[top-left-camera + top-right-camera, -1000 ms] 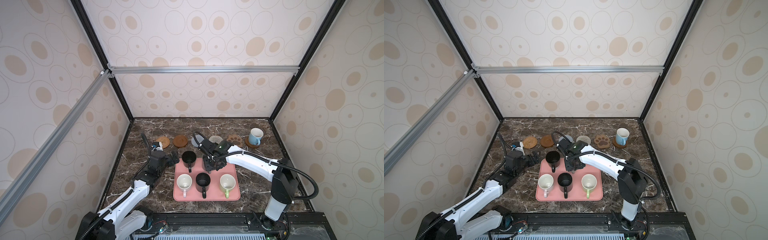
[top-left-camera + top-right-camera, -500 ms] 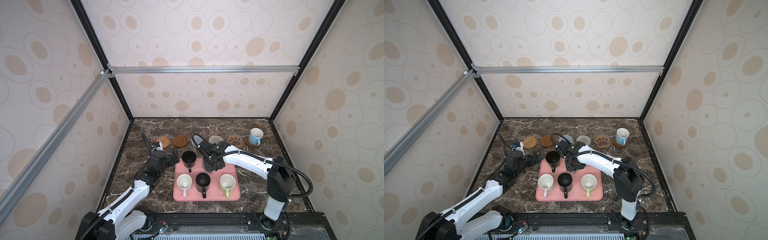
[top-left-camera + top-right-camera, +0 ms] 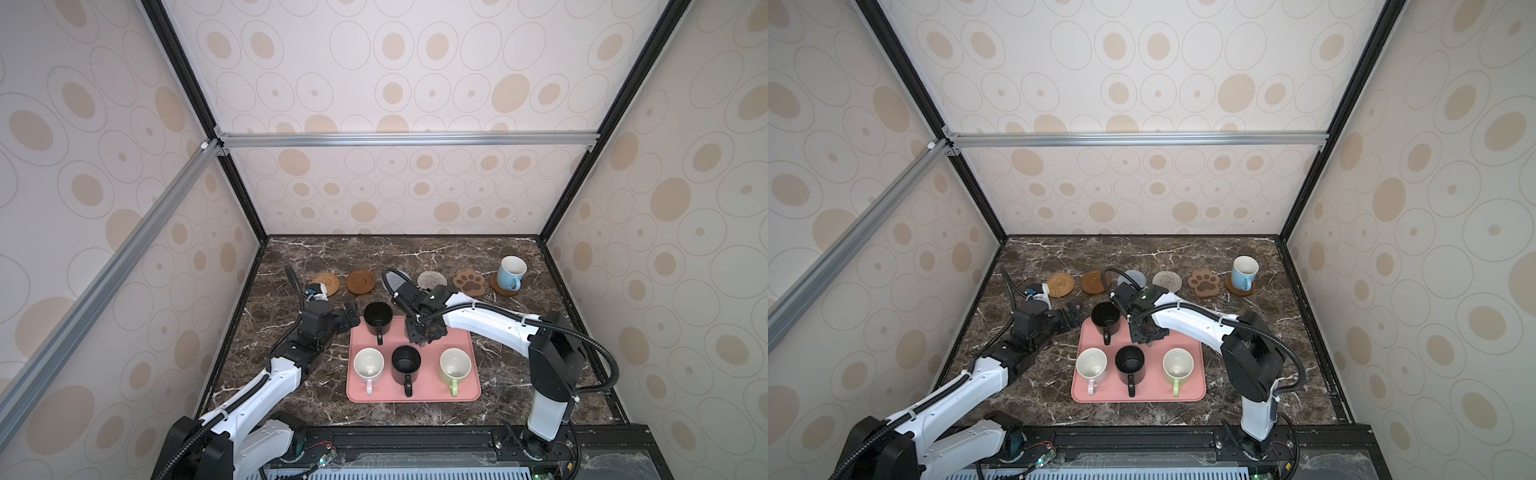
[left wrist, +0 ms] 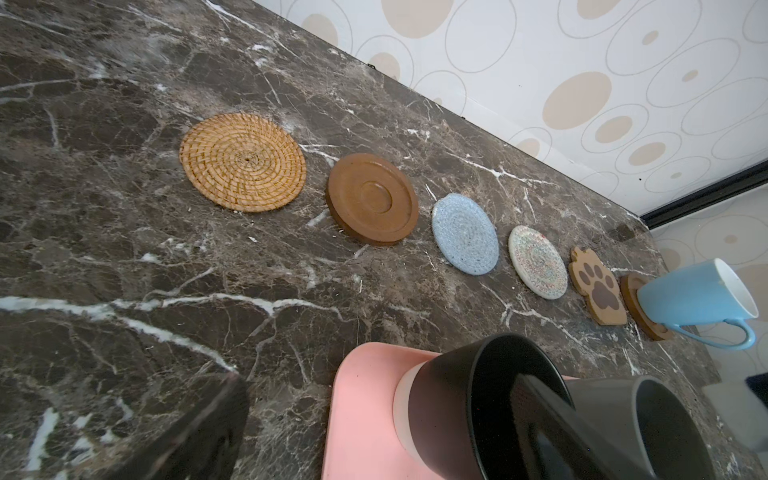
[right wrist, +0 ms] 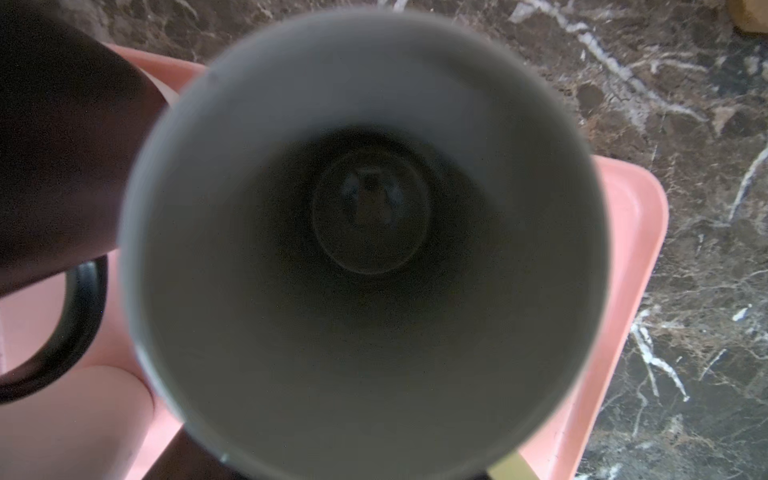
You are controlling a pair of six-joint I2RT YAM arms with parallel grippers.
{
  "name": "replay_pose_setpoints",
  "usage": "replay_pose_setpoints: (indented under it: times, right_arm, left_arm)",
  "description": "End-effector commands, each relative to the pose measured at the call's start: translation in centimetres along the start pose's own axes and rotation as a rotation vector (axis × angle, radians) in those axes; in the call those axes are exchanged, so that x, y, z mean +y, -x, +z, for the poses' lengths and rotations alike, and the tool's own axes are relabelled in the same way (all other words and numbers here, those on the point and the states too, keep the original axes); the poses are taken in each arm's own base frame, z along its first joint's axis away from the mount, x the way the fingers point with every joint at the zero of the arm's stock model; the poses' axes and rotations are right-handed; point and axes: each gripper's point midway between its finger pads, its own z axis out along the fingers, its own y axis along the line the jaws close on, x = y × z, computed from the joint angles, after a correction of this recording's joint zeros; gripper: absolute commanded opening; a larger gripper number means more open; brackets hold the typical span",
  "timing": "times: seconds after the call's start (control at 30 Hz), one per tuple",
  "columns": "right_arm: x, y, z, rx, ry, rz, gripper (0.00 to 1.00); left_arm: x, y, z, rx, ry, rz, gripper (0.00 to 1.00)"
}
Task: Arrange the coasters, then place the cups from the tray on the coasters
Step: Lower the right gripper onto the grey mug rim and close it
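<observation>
Dark marble surface (image 3: 332, 257): nearest, a pink tray (image 3: 430, 392) with four free mugs (image 3: 406, 361); right tool (image 3: 424, 334) over its grey mug (image 5: 365, 249), clamped or not I cannot tell; left tool (image 3: 351, 318) agape beside the tray. Farthest, six coasters (image 4: 465, 235), rightmost bearing a light blue mug (image 3: 510, 272).

Closed in on three sides by cream walls (image 3: 395, 62) printed with tan ovals and thin grey rings. Framed at the back corners by black posts (image 3: 566, 192), braced across the back and along the left by silver metal bars (image 3: 407, 139). Floored with a dark brown marble tabletop (image 3: 415, 249), veined white. Evenly, softly lit.
</observation>
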Motion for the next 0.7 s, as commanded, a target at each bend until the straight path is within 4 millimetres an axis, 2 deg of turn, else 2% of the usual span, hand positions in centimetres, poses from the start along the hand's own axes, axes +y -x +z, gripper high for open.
replay_pose_setpoints:
  times: [0.0, 0.4, 0.67]
  right_arm:
    - [-0.3, -0.5, 1.1, 0.010, -0.031, 0.005, 0.27]
    - [-0.4, -0.4, 1.3, -0.003, -0.035, -0.006, 0.17]
    - [-0.6, 0.1, 0.1, -0.042, -0.023, -0.010, 0.14]
  left_arm:
    - [-1.4, 1.9, -0.6, -0.046, -0.031, 0.004, 1.00]
    - [-1.3, 2.1, -0.9, -0.052, -0.027, 0.003, 1.00]
    - [-1.5, 2.3, -0.9, -0.060, -0.032, 0.001, 1.00]
